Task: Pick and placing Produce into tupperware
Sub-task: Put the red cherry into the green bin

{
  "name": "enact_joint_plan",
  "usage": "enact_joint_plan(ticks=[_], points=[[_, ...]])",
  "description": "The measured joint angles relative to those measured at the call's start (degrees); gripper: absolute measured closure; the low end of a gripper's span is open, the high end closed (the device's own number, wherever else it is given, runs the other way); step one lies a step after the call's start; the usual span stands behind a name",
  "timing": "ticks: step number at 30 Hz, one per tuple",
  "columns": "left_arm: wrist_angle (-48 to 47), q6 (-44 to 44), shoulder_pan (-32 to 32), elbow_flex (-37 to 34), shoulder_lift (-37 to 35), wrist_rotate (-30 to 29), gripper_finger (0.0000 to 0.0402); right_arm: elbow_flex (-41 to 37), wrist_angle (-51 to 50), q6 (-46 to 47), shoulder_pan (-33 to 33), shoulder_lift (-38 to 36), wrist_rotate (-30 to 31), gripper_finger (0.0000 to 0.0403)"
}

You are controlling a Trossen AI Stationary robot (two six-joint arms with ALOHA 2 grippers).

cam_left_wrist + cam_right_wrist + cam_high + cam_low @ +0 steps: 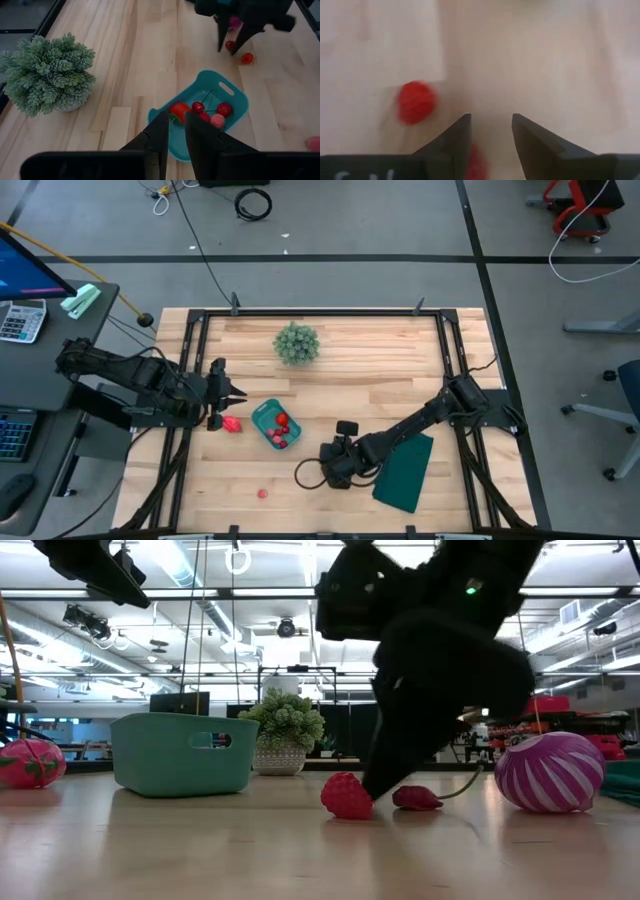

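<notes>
Your left pincer hangs pinched nearly shut above the teal tupperware holding some produce, while your right pincer sits half-spread over a red berry on the tabletop.

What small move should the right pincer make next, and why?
Probably slide the right pincer sideways until the small red bumpy toy berry sits between its open fingers. The berry now lies on the wooden table beside the gap, not in it. The left pincer waits slightly open near the teal plastic tub.
</notes>
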Motion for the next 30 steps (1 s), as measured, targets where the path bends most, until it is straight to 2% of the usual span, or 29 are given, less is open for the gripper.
enact_joint_plan(ticks=[4, 14, 22, 26, 30], points=[[-1.38, -0.03, 0.00, 0.00, 0.01, 0.01, 0.0328, 0.04, 0.11, 4.97, 0.66, 0.00, -4.40, 0.0251], [-1.54, -0.04, 0.00, 0.00, 0.00, 0.00, 0.0335, 0.31, -6.37, 5.54, 3.19, -0.23, -3.91, 0.0251], [-1.54, -0.13, 0.00, 0.00, 0.00, 0.02, 0.0329, 0.28, -7.11, 6.42, 3.17, -0.26, -4.35, 0.0253], [-1.54, -0.17, 0.00, 0.00, 0.01, 0.02, 0.0333, 0.24, -7.12, 6.48, 3.17, -0.26, -4.56, 0.0271], [-1.54, -0.20, 0.00, 0.00, 0.00, 0.00, 0.0337, 0.22, -7.12, 8.62, 3.20, -0.26, -4.86, 0.0309]])
